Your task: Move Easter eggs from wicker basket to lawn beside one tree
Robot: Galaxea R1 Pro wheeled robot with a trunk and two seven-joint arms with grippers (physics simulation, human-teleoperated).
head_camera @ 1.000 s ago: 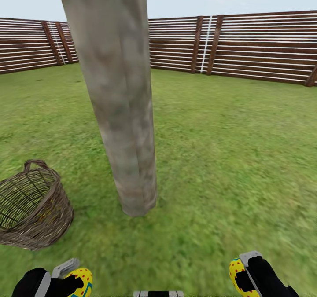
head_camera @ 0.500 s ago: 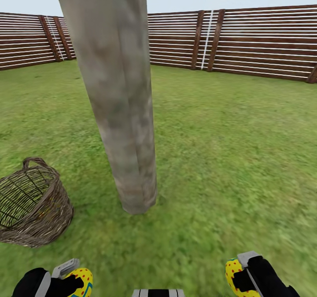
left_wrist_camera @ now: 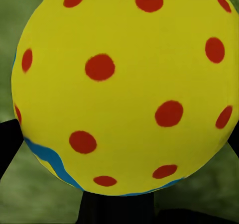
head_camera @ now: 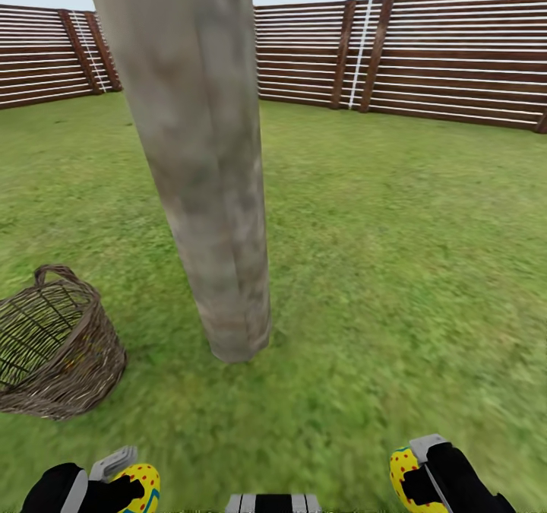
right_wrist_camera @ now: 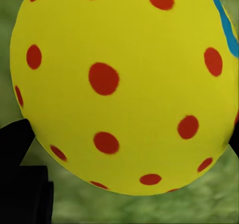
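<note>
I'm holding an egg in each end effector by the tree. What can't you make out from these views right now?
- Wicker basket interior, head view: cut by the left edge, weave hides any third egg.
- Left end effector, right end effector: cropped by the bottom edge.
- Both wrist views: the left egg and right egg block the blurred lawn behind.
- Tree crown: above the frame.

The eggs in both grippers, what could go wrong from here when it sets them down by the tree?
Each gripper, left and right, holds a smooth round egg, so either could slip from the jaws or roll off across the lawn once released. The tree trunk stands close ahead, so reaching forward risks bumping it. Whether the wicker basket still holds a third egg cannot be told.
</note>
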